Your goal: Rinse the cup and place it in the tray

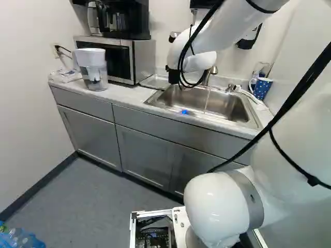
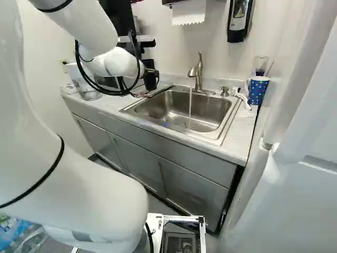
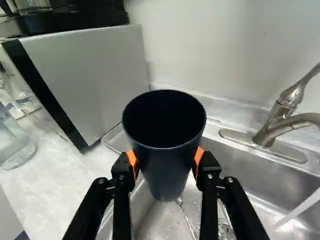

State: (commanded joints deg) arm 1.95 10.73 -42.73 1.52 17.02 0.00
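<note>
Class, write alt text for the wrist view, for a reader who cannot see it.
A black two-fingered hand with orange pads grips a dark navy, tapered cup over a stainless-steel sink where a metal spoon lies. A silver-sided, boxy microwave stands to one side, a curved brushed-metal faucet to the other, its water running.

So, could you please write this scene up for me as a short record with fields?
cup: dark, open end toward the wrist camera
end effector: closed on the cup from both sides
cup position: by the microwave end of the sink, away from the running water
faucet: running into the sink
in sink: a spoon
other items: spotted mug past the sink's other end; pitcher in front of the microwave
</note>
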